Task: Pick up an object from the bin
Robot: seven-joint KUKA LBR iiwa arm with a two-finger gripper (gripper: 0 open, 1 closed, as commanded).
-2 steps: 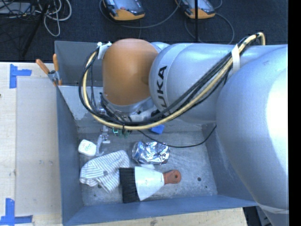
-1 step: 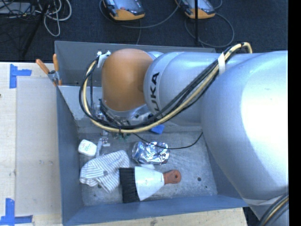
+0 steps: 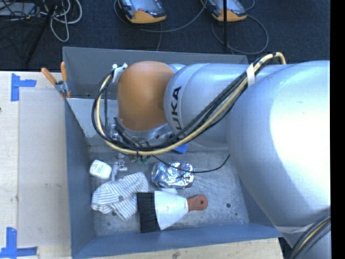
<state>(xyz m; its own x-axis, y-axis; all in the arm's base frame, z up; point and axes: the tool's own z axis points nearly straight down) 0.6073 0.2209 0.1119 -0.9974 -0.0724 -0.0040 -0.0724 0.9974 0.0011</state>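
While the gripper [image 3: 119,165] hangs low in the bin [image 3: 237,198], you cannot tell whether its jaws stand apart or together. Just under the jaws: striped cloth [image 3: 118,196], rumpled, likely candidate. Close beside them, away from the arm: small white round case [image 3: 101,169]. Near, on the arm's side: crumpled foil packet [image 3: 172,175]. Farthest: brush [image 3: 161,209]. Step judged: approach, nothing seen gripped. Next, you need a centred descent, closure, straight lift.
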